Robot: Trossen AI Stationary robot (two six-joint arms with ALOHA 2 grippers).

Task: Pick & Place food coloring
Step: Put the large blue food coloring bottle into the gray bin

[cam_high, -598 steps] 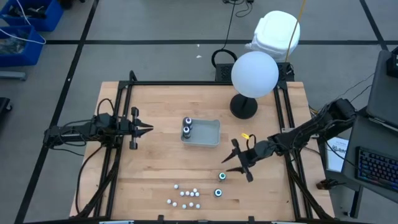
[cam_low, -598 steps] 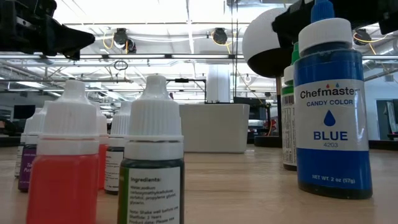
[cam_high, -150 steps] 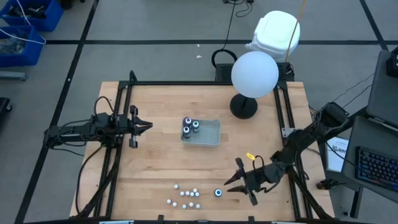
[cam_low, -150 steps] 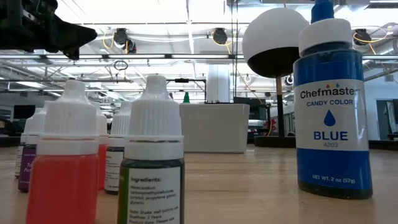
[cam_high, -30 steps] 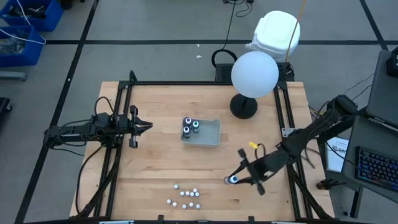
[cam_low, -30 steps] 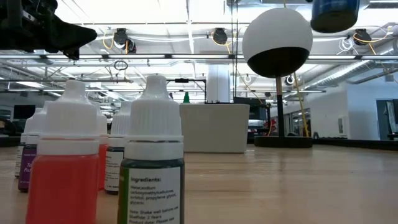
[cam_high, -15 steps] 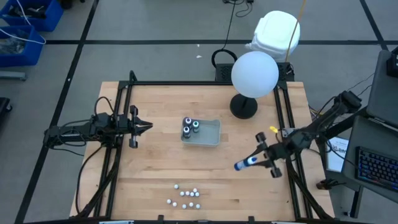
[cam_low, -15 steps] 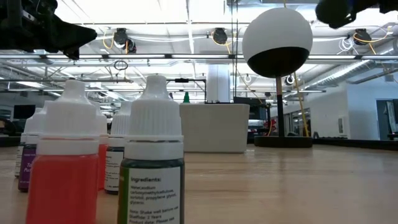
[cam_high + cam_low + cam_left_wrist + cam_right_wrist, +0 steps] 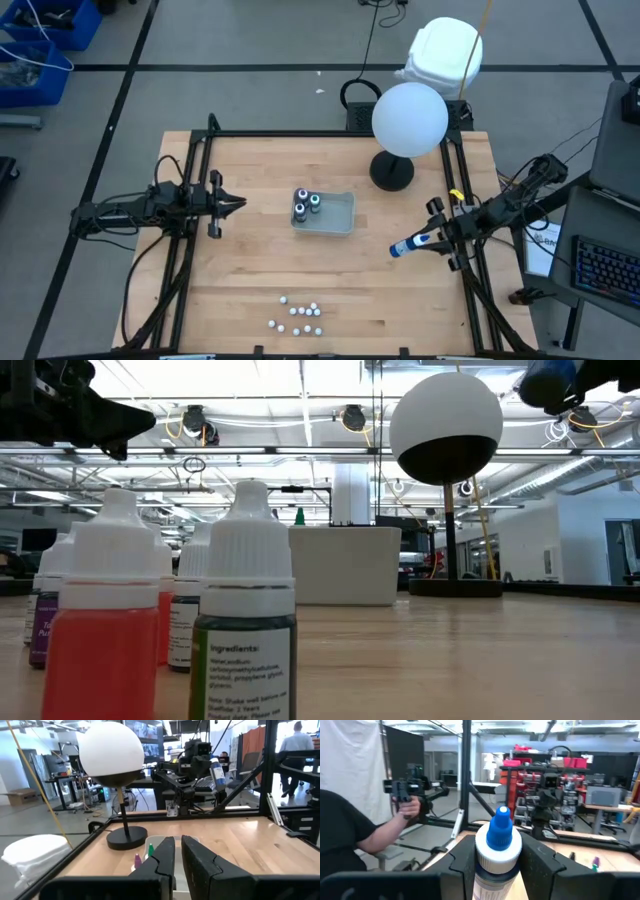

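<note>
My right gripper (image 9: 427,239) hangs over the table's right side, shut on a blue-capped food coloring bottle (image 9: 404,247) with a white collar. Three dark bottles (image 9: 306,205) stand in the far left corner of the shallow grey tray (image 9: 340,215) at mid-table. A cluster of several tiny white-capped bottles (image 9: 298,316) stands upright on the wood near the front edge; the low view shows them close up (image 9: 245,620). My left gripper (image 9: 240,205) waits shut at the table's left, level, pointing toward the tray. My right gripper pinches the bottle's body (image 9: 496,872) between its two fingers (image 9: 462,862), just below the white collar. The fingers lie along the bottle, whose blue tip (image 9: 501,826) points the opposite way. The bottle is lifted clear and tipped nearly level, cap toward the table's right.
A lamp with a white globe (image 9: 410,118) stands on a dark round base (image 9: 392,172) at the far right. Black frame rails (image 9: 452,180) run along both sides of the table. A person (image 9: 345,845) sits beyond the table's edge, in the right wrist view.
My right gripper has carried the blue bottle from near the front edge toward the table's right and far side. It has tipped, so the bottle, whose cap top I saw from above, now lies nearly level. The grip has closed on the bottle.
</note>
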